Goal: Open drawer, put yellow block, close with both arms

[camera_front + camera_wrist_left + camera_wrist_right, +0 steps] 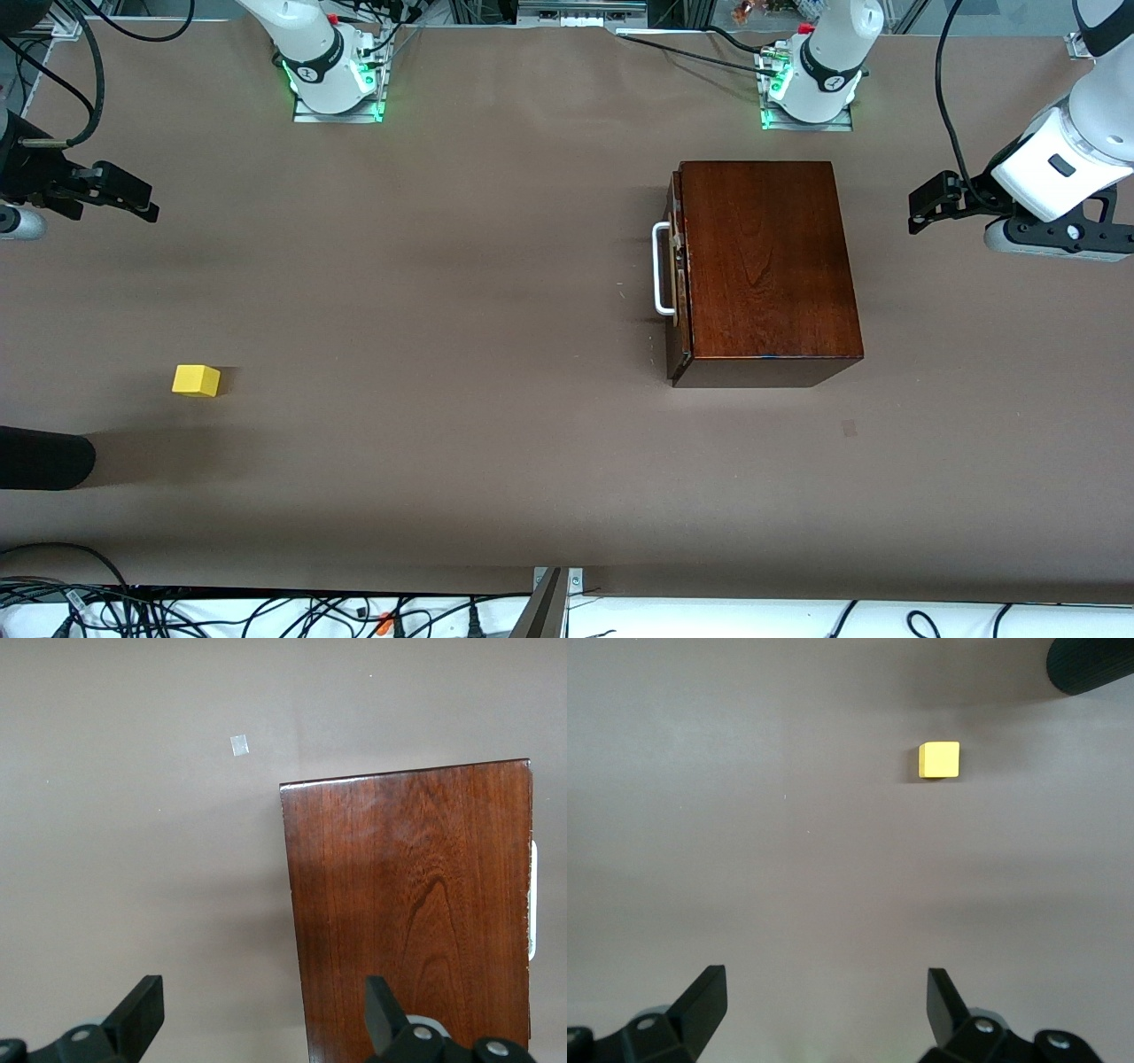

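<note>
Front view: yellow block (196,380) nr right-arm table (496,461) edge, apart fr drawer (675,266).

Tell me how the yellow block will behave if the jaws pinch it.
The yellow block looks like a rigid cube with flat faces, so it should sit still rather than roll. It is small beside the wooden box, so probably light. Its plain faces may slip slightly.

Bare table (461,292) round yellow block (196,380); drawer (675,266) handle (660,269) unblocked.
</note>
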Robot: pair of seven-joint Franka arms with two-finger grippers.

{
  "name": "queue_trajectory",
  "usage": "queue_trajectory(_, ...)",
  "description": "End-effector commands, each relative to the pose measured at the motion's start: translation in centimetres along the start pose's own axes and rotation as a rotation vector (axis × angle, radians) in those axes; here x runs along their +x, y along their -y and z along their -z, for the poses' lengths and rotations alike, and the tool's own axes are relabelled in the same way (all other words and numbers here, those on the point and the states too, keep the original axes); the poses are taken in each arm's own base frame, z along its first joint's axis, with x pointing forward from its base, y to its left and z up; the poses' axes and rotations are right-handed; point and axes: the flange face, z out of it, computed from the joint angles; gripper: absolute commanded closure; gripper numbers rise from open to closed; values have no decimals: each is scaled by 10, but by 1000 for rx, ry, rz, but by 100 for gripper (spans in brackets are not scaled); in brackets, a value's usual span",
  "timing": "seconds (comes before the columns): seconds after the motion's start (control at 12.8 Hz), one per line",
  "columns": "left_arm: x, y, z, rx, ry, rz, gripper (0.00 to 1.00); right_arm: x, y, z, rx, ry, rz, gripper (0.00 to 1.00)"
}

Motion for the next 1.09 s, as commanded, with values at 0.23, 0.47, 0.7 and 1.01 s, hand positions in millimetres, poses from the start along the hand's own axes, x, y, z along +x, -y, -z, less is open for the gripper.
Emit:
queue_trajectory(0.23,3,-2,6,4,6,-2,0,-4,-4,8,-27,-12,38,0)
queue_trajectory(0.47,3,-2,6,4,6,-2,0,-4,-4,7,-27,-10,48,0)
queue_trajectory(0.7,3,-2,6,6,6,-2,0,-4,-4,7,-25,-10,48,0)
queue_trajectory(1.01,3,-4,5,8,10,-4,0,-4,-4,6,-25,-9,48,0)
